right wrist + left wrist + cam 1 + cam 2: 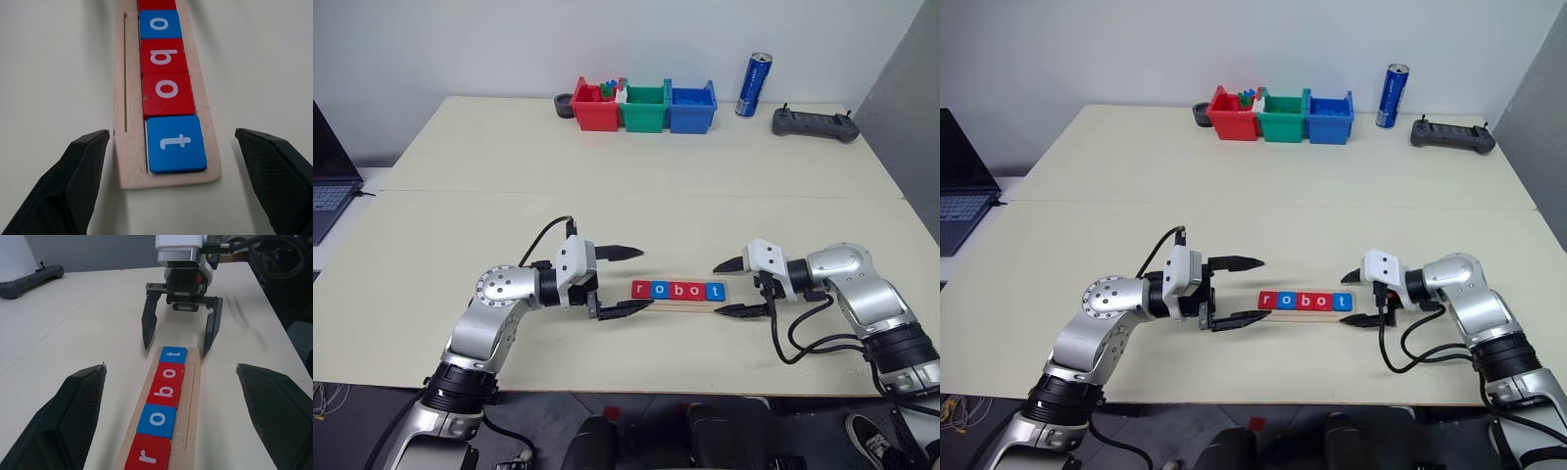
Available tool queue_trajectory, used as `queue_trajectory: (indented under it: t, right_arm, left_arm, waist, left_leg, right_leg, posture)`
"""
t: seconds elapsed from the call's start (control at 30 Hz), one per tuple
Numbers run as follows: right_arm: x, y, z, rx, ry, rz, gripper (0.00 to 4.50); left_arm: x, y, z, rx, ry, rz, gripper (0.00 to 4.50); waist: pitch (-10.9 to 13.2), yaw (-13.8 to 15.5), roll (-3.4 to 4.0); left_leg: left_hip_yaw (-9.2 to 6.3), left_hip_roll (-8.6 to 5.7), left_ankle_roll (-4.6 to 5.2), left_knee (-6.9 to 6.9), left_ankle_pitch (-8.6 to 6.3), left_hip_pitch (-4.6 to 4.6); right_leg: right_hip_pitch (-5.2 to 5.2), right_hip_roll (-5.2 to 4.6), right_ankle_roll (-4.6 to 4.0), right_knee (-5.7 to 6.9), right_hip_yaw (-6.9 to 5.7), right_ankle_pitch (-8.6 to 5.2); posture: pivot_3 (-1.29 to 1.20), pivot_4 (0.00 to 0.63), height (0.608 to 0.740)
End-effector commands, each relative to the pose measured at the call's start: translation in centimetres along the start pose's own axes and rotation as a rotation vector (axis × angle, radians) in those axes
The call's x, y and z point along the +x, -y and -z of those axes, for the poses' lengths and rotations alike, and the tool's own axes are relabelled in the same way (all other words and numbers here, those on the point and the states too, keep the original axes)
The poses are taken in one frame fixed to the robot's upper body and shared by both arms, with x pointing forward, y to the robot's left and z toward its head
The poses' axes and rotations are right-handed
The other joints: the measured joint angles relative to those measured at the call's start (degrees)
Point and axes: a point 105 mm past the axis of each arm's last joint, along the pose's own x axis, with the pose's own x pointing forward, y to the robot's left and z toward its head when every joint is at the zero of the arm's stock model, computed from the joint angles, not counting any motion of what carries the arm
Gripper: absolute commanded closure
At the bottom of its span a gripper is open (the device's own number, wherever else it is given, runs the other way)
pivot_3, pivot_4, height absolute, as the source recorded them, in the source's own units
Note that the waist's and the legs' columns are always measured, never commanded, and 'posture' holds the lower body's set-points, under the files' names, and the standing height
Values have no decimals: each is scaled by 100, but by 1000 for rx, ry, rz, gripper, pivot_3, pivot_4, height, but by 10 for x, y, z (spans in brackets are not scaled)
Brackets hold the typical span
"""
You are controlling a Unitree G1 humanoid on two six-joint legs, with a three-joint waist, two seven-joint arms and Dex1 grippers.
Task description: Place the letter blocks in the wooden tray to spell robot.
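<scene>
right wrist view: flat square letter blocks (166,88) fill the pale wooden tray (128,161); the right gripper's jaws gape, empty.

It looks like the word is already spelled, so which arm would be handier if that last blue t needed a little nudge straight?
The right. Its open gripper faces the tray end where the blue t block lies, with the block between its fingers. The left gripper, also open, sits at the r end, four blocks away.
</scene>
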Motion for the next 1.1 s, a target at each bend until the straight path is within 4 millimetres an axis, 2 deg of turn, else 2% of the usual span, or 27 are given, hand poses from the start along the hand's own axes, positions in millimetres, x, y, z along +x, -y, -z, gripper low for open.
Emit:
queue_trajectory:
  t: [0.03,0.17,0.27,0.6,0.63,1.1]
  right_arm:
    - [-22,6,-19,-51,29,46,42]
    - [-33,5,-18,-53,14,80,42]
    - [-34,5,-12,-44,3,95,616]
    - [-16,-1,6,-49,-20,106,4236]
    - [-15,-1,7,-50,-21,106,4482]
    - [-6,-1,8,-67,-21,89,4482]
  left_arm:
    - [0,1,-11,44,19,6,0]
    - [0,1,-10,43,20,9,0]
    - [1,1,-10,43,22,13,0]
    - [4,-1,-12,48,26,21,0]
    - [3,-1,-12,48,24,19,0]
    - [-2,-2,-12,48,12,2,0]
  waist:
    - [0,6,0]
    - [0,4,0]
    - [0,0,0]
    - [0,0,0]
    - [0,0,0]
    - [0,-1,0]
  left_leg:
    - [0,0,0,0,0,0]
    - [-1,0,0,0,0,0]
    - [1,0,0,0,0,1]
    - [2,0,0,1,0,1]
    - [2,0,0,1,0,1]
    - [2,0,0,1,0,1]
  right_leg:
    - [0,-1,0,0,0,0]
    - [0,0,0,0,-2,0]
    - [0,0,0,1,-1,0]
    - [0,0,0,2,0,0]
    - [0,0,0,2,1,0]
    - [0,0,0,3,0,0]
  posture:
    - [0,150,740]
    - [0,150,740]
    - [0,150,740]
    - [0,150,740]
    - [0,150,740]
    - [0,150,740]
